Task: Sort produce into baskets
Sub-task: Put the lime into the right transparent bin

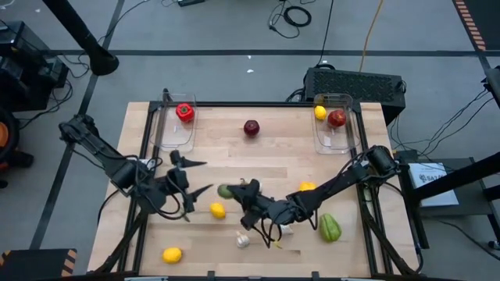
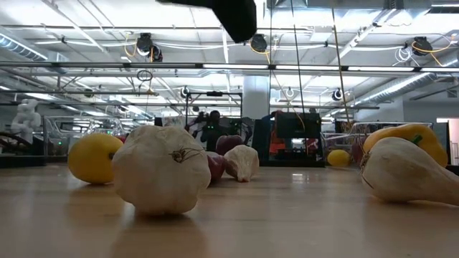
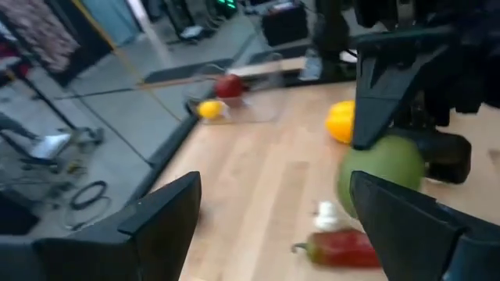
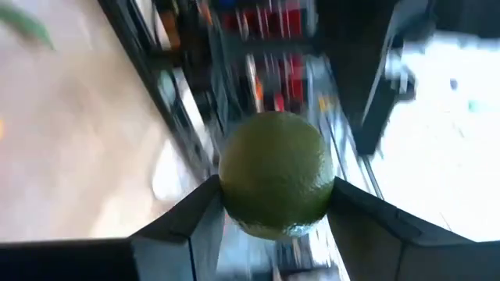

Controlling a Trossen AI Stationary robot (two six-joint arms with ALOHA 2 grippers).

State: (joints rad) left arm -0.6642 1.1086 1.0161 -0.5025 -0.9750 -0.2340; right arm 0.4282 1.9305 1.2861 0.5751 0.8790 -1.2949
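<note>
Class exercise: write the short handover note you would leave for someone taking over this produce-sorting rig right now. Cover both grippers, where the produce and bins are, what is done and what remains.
Right gripper: shut on a green lime, held above mid-table.
Left gripper: open, empty, just left of the lime.
Done: left bin holds a red pepper; right bin holds a lemon and a red apple.
Left on the table: dark red apple, two lemons, garlic, green pepper, an orange-yellow piece and a red chili.
</note>
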